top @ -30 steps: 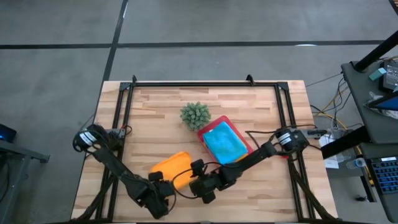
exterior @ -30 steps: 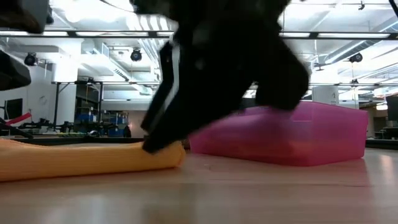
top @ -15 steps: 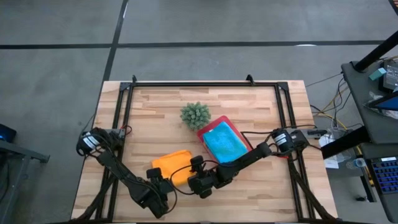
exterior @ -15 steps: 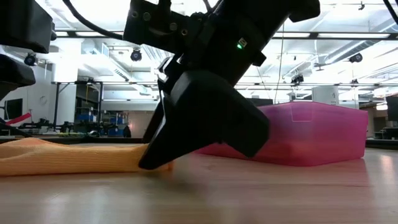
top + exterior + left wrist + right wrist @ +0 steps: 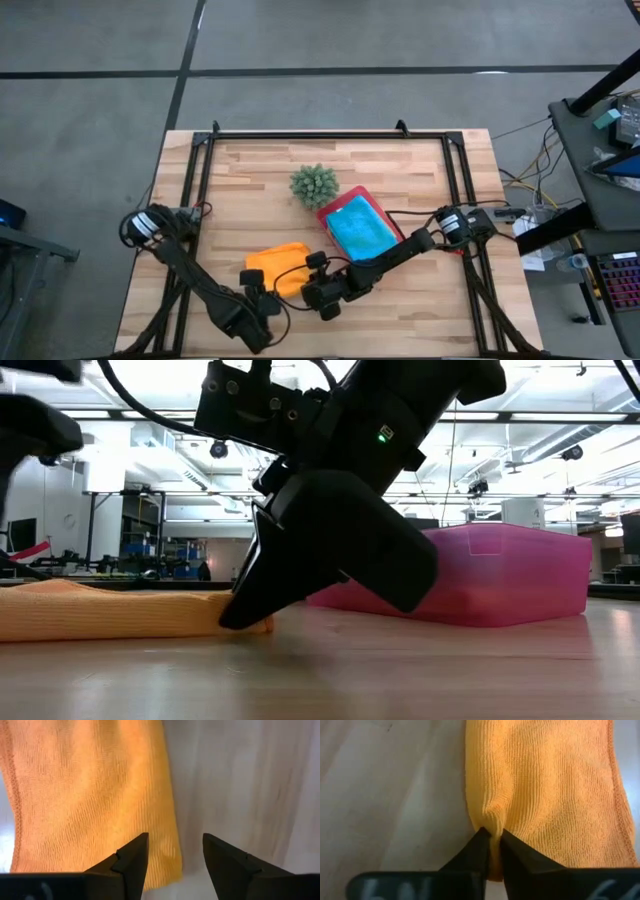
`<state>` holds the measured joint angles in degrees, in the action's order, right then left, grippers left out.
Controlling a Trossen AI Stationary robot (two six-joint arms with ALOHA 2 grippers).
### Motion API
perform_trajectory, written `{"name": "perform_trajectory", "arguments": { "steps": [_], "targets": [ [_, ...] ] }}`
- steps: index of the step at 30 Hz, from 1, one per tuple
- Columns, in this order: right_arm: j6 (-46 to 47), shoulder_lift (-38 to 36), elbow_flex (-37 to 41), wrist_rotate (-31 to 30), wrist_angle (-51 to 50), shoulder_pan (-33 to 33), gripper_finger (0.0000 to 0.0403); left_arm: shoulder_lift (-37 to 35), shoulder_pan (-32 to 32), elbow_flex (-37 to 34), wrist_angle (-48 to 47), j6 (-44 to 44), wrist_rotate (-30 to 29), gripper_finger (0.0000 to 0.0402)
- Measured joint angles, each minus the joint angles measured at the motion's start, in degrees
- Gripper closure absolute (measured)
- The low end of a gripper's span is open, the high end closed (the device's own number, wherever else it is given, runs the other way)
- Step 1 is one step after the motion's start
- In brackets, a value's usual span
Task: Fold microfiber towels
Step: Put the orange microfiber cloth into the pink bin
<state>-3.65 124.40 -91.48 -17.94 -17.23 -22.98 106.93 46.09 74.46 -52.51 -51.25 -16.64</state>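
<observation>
Orange towel [image 5: 275,267] lying flat on the table [image 5: 420,180] near its front edge, beside the pink tray [image 5: 385,212]. Right gripper [image 5: 491,841] pinches the towel's edge; left gripper [image 5: 175,851] stands open over its corner.

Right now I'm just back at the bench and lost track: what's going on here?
The robot is working on an orange towel lying on the wooden table. The right gripper has pinched a fold at the towel's edge. The left gripper is at another corner with its fingers open, gripping nothing yet. A blue towel lies on the pink tray, beside a small green plant.
</observation>
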Motion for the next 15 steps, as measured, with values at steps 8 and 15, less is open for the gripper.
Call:
{"name": "perform_trajectory", "arguments": {
  "steps": [8,15],
  "targets": [
    [0.19,0.02,0.00,-0.02,0.16,0.00,0.0389,0.11,-0.45,-1.68,0.64,-0.91,-1.28,0.0166],
    [0.21,0.02,0.04,-0.02,0.25,0.00,0.0390,0.11,-0.46,-5.99,2.46,-1.85,-2.18,0.0119]
  ]
}}
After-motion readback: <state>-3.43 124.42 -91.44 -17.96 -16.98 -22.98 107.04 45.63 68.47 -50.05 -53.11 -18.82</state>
